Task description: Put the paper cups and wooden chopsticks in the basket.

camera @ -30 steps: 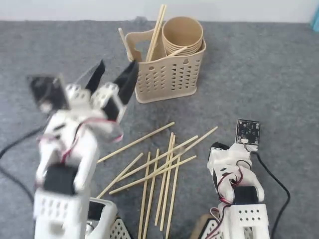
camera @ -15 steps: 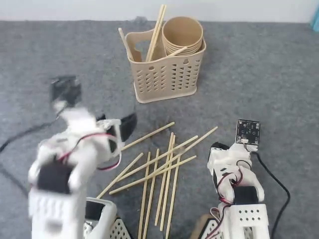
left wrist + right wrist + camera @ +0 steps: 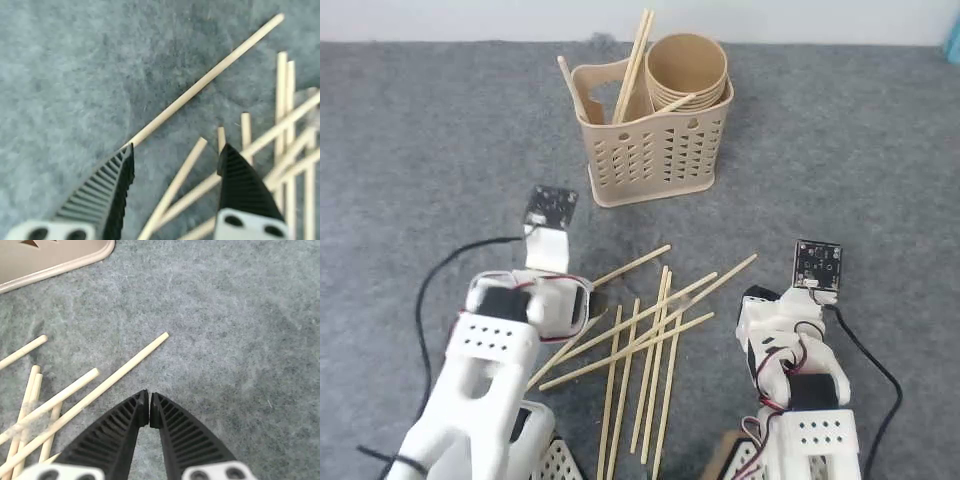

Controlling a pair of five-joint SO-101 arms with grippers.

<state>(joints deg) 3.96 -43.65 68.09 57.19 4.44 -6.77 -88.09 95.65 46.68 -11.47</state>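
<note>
Nearest, at 7 o'clock on the grey mat (image 3: pixel 840 150): left arm (image 3: pixel 490 350), wrist bent down over the 9 o'clock edge of the loose chopsticks (image 3: pixel 640 340).
- Left gripper (image 3: pixel 179 146): jaws spread wide, nothing held.
- In the left wrist view, one loose stick lies in the gap between the fingers (image 3: pixel 112 187).
- A longer stick (image 3: pixel 205 80) runs away from one fingertip.
- Cannot tell whether the tips touch the mat.

At 5 o'clock: right arm (image 3: pixel 790 370), pointed toward 12 o'clock.
- Right gripper (image 3: pixel 149 392): jaws brought together, only a sliver between the tips, nothing in them.
- It sits over bare mat just beside the 3 o'clock end of the heap.
- In the right wrist view, the closest stick (image 3: pixel 100 390) passes just beside the tips, not touching them.

Between the arms, around 6 o'clock: the loose chopsticks lie flat in a crossed heap.
- Most run roughly 6 to 12 o'clock.
- Several slant toward 2 o'clock.

Farthest, at 12 o'clock: basket (image 3: pixel 660 150), upright on the mat, well apart from the heap.
- A nested stack of paper cups (image 3: pixel 687 65) stands in its 3 o'clock side.
- A few chopsticks (image 3: pixel 638 55) stand tilted in the 9 o'clock side, tops above the rim.
- One more stick (image 3: pixel 678 101) leans across the cups.
</note>
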